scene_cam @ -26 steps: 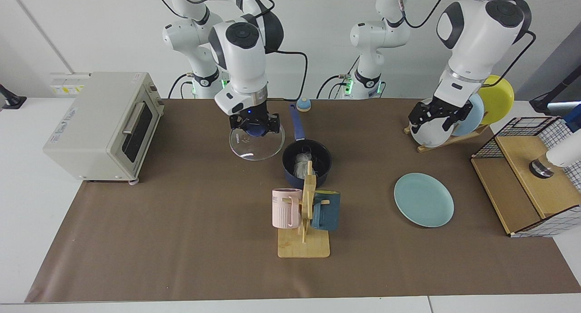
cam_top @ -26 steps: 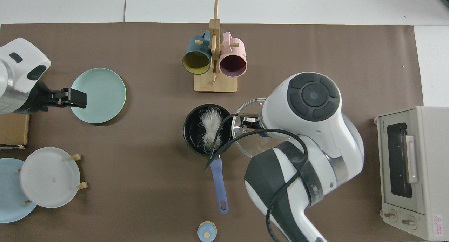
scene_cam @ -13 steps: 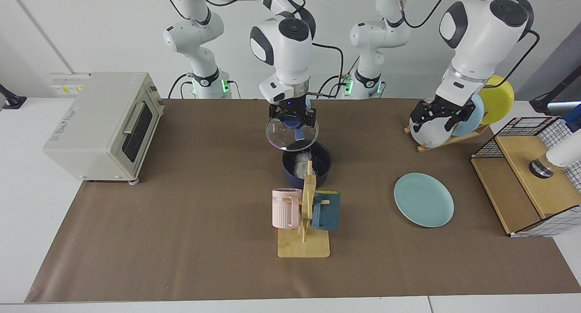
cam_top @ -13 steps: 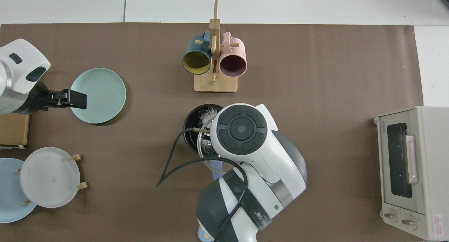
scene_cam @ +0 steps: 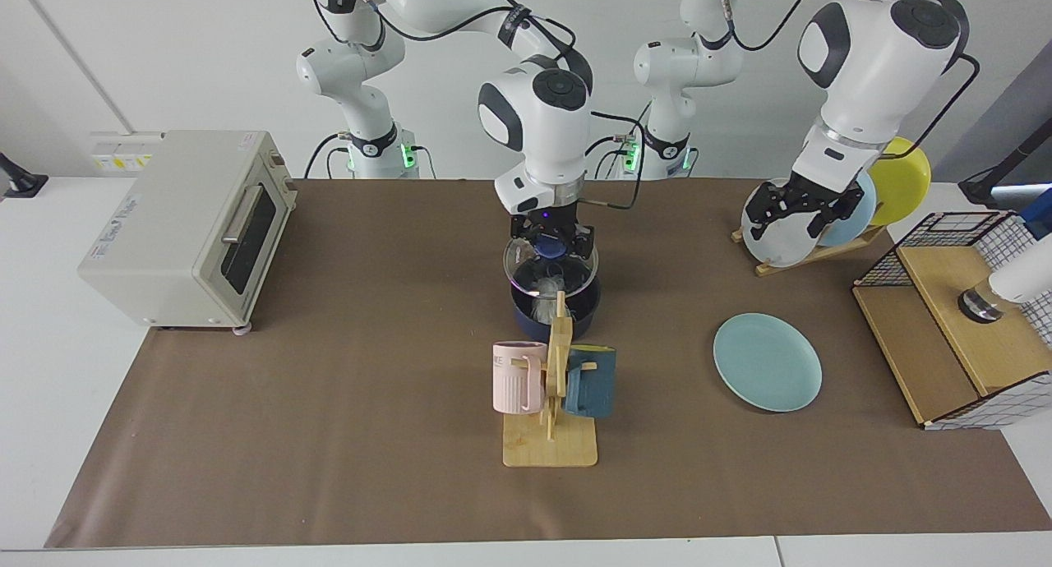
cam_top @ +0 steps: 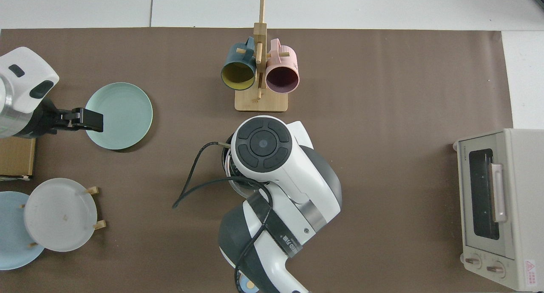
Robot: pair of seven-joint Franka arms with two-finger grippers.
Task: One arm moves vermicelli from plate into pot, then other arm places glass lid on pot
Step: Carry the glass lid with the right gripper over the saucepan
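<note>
My right gripper (scene_cam: pixel 551 242), clamping glass lid (scene_cam: pixel 549 267) by knob, hangs directly over pot (scene_cam: pixel 555 312); left gripper (scene_cam: pixel 795 209) waits, released.

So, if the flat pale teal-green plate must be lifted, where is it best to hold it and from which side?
Probably by its rim. The round pale teal-green plate lies flat and bare on the brown mat, with no handle or knob, so only the thin raised edge offers a hold. Come from the far edge, nearest the waiting left gripper, with one finger over the rim and one under it.
</note>
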